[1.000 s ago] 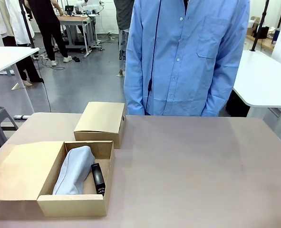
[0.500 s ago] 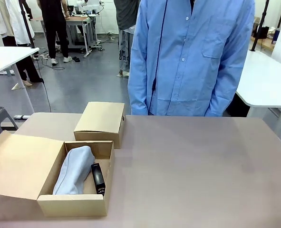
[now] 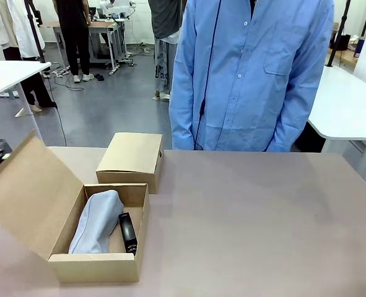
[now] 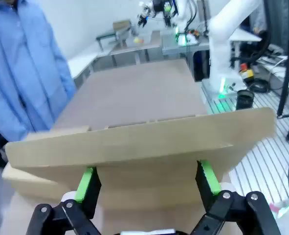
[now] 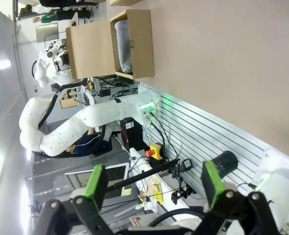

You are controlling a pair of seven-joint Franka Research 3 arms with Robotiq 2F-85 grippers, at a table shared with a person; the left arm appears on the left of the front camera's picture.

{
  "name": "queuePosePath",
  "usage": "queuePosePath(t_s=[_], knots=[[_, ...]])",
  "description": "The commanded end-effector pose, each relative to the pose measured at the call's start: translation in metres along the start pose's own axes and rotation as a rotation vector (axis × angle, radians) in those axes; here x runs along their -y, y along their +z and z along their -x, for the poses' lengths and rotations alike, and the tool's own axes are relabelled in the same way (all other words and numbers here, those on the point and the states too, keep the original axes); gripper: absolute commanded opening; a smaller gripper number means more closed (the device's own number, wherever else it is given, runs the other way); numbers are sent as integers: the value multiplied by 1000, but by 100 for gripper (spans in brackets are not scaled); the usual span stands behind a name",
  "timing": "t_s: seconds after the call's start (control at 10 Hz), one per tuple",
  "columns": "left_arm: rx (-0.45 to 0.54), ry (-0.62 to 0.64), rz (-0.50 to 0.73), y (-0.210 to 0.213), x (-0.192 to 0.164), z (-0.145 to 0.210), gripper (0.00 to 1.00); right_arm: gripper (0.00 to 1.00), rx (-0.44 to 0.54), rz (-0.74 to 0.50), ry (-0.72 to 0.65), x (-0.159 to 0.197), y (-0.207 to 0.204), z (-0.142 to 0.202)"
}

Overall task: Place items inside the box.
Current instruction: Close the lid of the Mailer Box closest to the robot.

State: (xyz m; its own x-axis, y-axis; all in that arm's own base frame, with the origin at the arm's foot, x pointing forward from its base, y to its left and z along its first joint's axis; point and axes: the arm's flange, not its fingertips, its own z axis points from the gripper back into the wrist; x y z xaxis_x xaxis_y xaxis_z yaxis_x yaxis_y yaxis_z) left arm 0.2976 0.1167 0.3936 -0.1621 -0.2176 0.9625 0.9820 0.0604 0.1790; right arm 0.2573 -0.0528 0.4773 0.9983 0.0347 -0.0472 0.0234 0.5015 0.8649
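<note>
My left gripper (image 4: pixel 146 183) sat nearest to my left wrist camera, its green-padded fingers (image 4: pixel 86 182) spread apart on the outer side of the raised cardboard lid (image 4: pixel 134 147). The lid's edge lay across in front of them, but I could not tell from that view whether the pads actually pressed it or were only near it. My right gripper (image 5: pixel 151 188) hung off the table's edge with its jaws spread wide and nothing between them; beyond it, in the right wrist view, the table (image 5: pixel 222 63) stretched away to the box.

From the front, the open box (image 3: pixel 99 263) stood at the near left of the table (image 3: pixel 263 216), its lid (image 3: pixel 28 192) tilted up and outward on the left side. Inside lay the grey zip fabric pencil pouch (image 3: pixel 97 221), running lengthwise along the left of the compartment. The black stapler (image 3: pixel 127 232) lay just beside it on the right, touching the pouch's edge and close to the box's right wall.

Just behind the open box stood a second, closed cardboard box (image 3: pixel 132 158), touching its far right corner. At the far side of the table stood a person in a blue shirt (image 3: pixel 251 74), arms hanging down.
</note>
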Motion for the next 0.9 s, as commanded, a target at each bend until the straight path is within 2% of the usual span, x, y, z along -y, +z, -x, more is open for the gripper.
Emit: queuePosePath(t_s=[0.0, 0.2, 0.4, 0.8], knots=[[37, -48, 59, -48, -2, -30, 100, 100, 3, -16, -12, -5, 2, 0], [4, -38, 162, -110, -14, -30, 100, 100, 3, -16, -12, -5, 2, 0], [-18, -23, 246, -153, -11, -23, 100, 100, 3, -16, -12, -5, 2, 0], [-176, 8, 313, -197, 3, 17, 100, 100, 3, -16, -12, -5, 2, 0]])
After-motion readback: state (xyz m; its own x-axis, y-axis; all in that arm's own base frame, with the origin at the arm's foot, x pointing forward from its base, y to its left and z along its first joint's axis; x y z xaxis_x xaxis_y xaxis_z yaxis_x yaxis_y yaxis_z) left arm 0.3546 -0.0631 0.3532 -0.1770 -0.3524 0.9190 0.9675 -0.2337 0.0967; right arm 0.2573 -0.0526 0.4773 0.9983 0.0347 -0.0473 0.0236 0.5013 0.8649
